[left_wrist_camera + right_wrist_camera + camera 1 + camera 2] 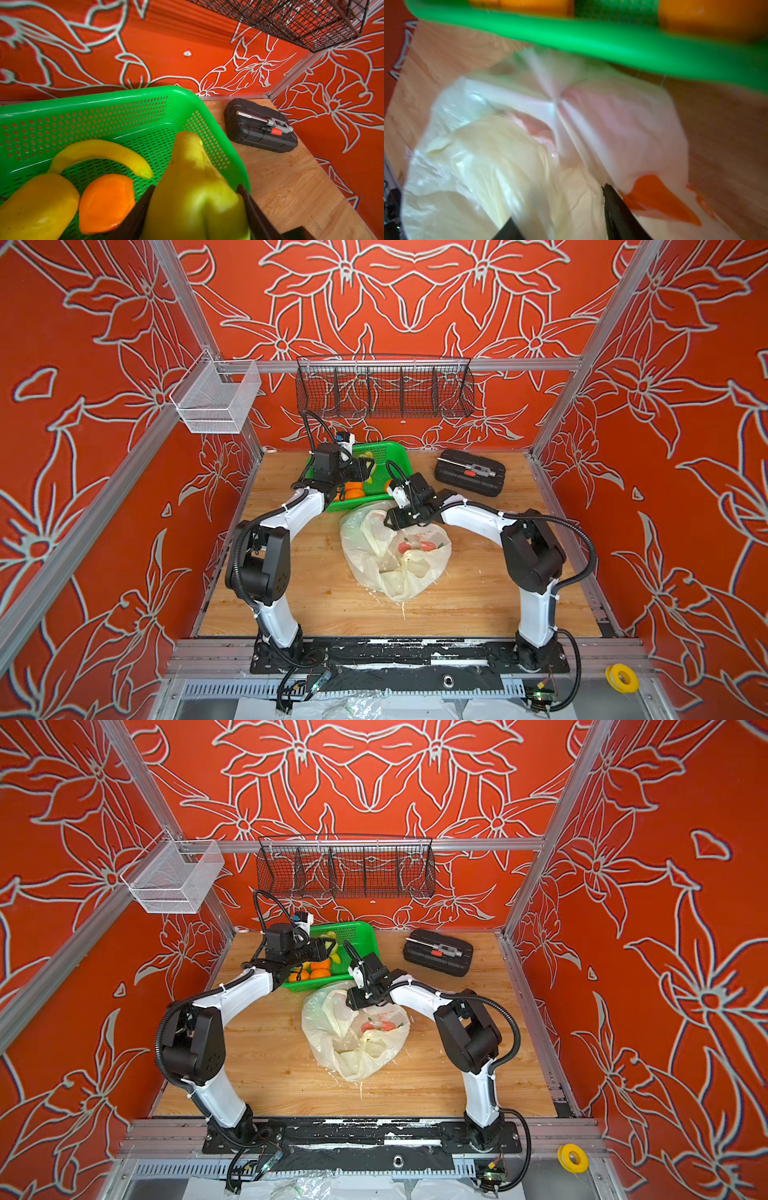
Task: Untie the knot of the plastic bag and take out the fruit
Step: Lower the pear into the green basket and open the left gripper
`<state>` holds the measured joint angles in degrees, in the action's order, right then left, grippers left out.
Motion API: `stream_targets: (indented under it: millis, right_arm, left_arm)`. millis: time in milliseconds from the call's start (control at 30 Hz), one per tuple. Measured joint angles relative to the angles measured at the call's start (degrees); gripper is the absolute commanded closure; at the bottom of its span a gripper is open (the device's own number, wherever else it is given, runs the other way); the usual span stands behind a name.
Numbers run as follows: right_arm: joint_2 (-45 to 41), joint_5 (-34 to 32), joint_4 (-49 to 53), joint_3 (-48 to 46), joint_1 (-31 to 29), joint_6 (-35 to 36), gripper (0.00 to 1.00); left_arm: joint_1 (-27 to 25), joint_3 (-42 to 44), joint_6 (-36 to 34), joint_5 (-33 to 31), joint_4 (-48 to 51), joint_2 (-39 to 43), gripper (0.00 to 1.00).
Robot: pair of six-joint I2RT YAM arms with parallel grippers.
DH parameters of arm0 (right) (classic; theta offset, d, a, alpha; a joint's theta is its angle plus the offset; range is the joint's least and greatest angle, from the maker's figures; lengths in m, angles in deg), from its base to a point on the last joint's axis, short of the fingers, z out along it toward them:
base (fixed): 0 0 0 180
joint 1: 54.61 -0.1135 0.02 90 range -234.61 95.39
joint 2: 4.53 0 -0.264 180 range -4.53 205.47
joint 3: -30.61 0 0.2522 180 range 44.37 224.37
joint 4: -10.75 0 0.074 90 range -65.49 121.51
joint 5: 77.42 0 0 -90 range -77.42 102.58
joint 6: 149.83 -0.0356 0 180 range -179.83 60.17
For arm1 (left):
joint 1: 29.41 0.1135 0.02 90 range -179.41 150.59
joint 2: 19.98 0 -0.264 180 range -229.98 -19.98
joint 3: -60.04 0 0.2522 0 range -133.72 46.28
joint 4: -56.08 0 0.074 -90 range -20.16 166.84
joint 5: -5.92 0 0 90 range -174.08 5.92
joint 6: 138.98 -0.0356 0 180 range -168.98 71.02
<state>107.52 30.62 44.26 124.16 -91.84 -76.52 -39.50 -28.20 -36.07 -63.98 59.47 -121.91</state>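
left gripper [365,470]: clamped on the yellow-green fruit [193,197]. In the left wrist view its dark fingers [138,216] press the fruit's two flanks.
yellow-green fruit: pear-shaped, with its narrow end pointing away from the left gripper. It is held above the inside of the green basket [392,450].
green basket: directly beneath the left gripper. In the right wrist view its rim [612,43] runs just beyond the right gripper's reach.
oranges [353,491]: on the basket floor, below the left gripper's wrist. One orange [106,203] lies just beside the left gripper's finger.
banana [99,149]: on the basket floor, ahead of the left gripper and off to one side.
right gripper [392,522]: set down on top of the plastic bag [390,564]. Its fingers [618,214] stand apart with bag film between them. The blurred wrist view does not show whether they pinch it.
plastic bag: under and ahead of the right gripper, lying on the wooden table [498,593]. Its far edge is just beside the basket.
pink fruit [612,124]: shows through the film, ahead of the right gripper's fingertips.
knot: only a narrow tail [404,610] shows, at the bag's edge farthest from the right gripper. Whether it is tied cannot be told.
tool case [469,479]: black, on the table, well apart from both grippers.
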Motion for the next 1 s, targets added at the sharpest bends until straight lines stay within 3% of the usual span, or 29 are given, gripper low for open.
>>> stream_targets:
  millis: [100,333,500,733,1000]
  right_arm:
    - [-1.68,-0.13,0.68,-3.61,0.0,0.02,0.48]
    - [-9.46,-0.83,-0.22,-8.66,0.0,-0.81,0.26]
    - [-15.72,-1.22,-2.51,-9.92,0.02,-2.25,0.16]
    - [-22.53,-3.74,-5.42,-11.23,0.02,-4.61,0.13]
    - [-28.0,-6.08,-7.19,-14.47,0.04,-6.14,0.11]
  left_arm:
    - [-0.24,-2.58,-0.07,0.33,0.24,-3.02,0.48]
    - [-1.29,-13.88,0.02,0.33,1.42,-14.99,0.48]
    - [-2.25,-18.53,1.09,0.26,2.54,-21.57,0.48]
    - [-3.41,-27.02,1.95,-2.36,6.21,-29.27,0.45]
    - [-3.37,-42.45,2.69,-5.14,14.27,-39.47,0.44]
